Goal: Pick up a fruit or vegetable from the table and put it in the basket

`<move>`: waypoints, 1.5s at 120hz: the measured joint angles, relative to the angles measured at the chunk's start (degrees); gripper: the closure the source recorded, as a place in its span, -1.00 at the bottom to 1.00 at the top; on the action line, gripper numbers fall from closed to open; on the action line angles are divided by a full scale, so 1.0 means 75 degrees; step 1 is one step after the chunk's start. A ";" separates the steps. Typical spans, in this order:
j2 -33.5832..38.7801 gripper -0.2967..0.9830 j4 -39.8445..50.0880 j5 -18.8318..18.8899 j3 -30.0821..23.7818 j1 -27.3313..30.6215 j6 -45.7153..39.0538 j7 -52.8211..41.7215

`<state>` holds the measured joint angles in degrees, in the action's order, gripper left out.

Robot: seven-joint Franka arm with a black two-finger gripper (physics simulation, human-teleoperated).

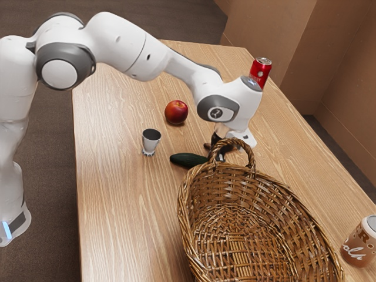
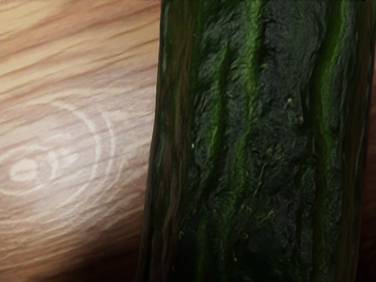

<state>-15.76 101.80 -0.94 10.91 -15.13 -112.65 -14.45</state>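
Note:
Low over the table, my gripper [image 1: 218, 148] is at the dark green cucumber [image 1: 188, 160], partly hidden behind the basket's handle. The cucumber lies beside the wicker basket [image 1: 187, 202], and its far end is out of sight near the hand. Large and close in the wrist view, the cucumber [image 2: 264, 141] spans the picture under my hand. A red apple [image 1: 176, 112] rests farther back on the table. Whether the gripper holds the cucumber is hidden.
A small metal cup [image 1: 151, 141] stands left of the cucumber in the exterior view. Behind the hand is a red can [image 1: 260, 71], and a brown can [image 1: 359, 242] stands right of the basket. The wooden table [image 1: 120, 205] has its edge at the exterior view's left.

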 joint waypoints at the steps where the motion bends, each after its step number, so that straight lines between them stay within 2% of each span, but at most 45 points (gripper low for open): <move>1: -0.0002 -0.51 0.0000 0.0000 0.0000 0.0000 -0.0002 0.0000; 14: 0.0002 -0.41 -0.0001 0.0029 -0.0002 0.0003 -0.0020 0.0017; 33: 0.0185 0.05 -0.0027 0.0064 -0.0003 0.0001 0.0034 0.0053; 41: 0.0347 0.15 -0.0045 0.0077 -0.0005 0.0001 0.0075 0.0070; 79: 0.0817 0.16 -0.0819 0.0174 0.0007 -0.0001 0.0649 0.0153; 106: 0.1192 0.16 -0.2773 0.0599 0.0001 0.0018 0.1895 0.0203; 126: 0.1801 0.17 -0.3144 0.0590 -0.1305 0.0280 0.2628 0.0294; 140: 0.1800 0.18 -0.3301 0.0495 -0.2658 0.0404 0.2823 0.0377; 159: 0.0604 0.20 -0.4150 0.0522 -0.3814 -0.0241 0.2779 0.0471; 180: -0.0458 0.19 -0.4553 0.0651 -0.4037 -0.0438 0.2673 0.0552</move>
<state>-19.19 67.66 3.95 -19.37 -18.41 -92.60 -10.31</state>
